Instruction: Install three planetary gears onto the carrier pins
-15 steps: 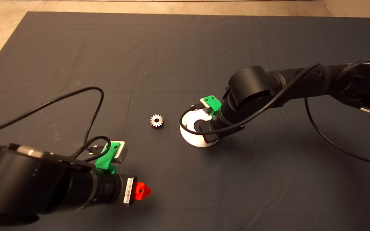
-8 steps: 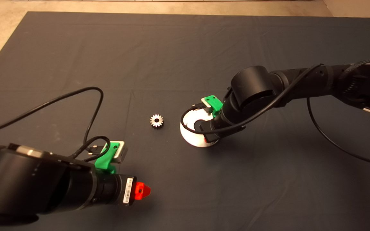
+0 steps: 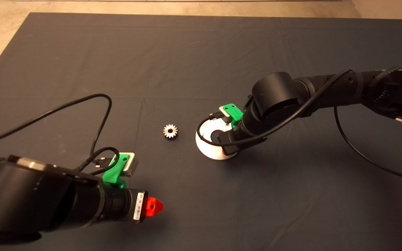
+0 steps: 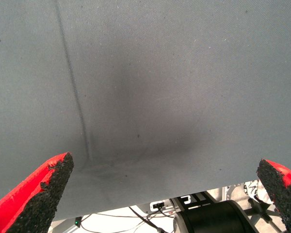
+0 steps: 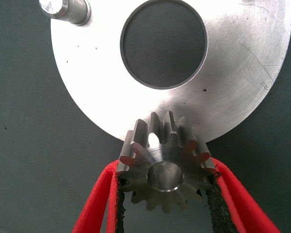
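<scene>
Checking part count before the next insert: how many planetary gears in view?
2. One gear is held between the right gripper fingers at the carrier disc edge. One loose gear lies on the mat left of the disc. A third may be hidden.

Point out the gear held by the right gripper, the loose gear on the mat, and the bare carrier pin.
held gear [image 5: 166, 174], right wrist view, its hub beside the centre hole
loose gear [image 3: 170, 131], head view, its centre
carrier pin [image 5: 64, 10], right wrist view, its shiny top
</scene>
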Motion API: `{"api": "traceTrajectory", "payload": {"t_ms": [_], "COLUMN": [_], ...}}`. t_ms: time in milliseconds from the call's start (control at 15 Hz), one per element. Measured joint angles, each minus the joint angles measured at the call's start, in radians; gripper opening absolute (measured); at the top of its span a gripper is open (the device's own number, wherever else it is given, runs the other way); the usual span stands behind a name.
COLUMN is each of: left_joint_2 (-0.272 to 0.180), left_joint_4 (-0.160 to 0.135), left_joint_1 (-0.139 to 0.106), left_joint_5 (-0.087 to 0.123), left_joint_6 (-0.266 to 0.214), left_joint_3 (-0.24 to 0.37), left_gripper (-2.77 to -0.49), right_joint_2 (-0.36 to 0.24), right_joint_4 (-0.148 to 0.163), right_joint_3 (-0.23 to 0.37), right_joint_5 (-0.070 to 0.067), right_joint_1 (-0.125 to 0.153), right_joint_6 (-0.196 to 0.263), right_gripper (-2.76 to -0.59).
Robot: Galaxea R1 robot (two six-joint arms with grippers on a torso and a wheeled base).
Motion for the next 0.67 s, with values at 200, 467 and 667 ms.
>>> {"api": "traceTrajectory", "payload": {"t_ms": [200, 467, 667], "left_joint_2": [0.000, 0.000, 0.000], "left_joint_4": [0.000, 0.000, 0.000], "left_joint_1": [-0.002, -0.003, -0.003], "left_joint_5": [0.000, 0.000, 0.000], "left_joint_6": [0.000, 0.000, 0.000], "left_joint_3": [0.000, 0.000, 0.000], "left_gripper": [-0.50, -0.50, -0.50], "right_joint_2": [0.000, 0.000, 0.000], "right_joint_4": [0.000, 0.000, 0.000], "right_joint_3": [0.000, 0.001, 0.001], "right_joint_5": [-0.001, -0.001, 0.000], "right_joint_1": [0.000, 0.000, 0.000], "right_joint_6": [0.000, 0.000, 0.000], "right_gripper": [-2.44, -2.44, -2.44]}}
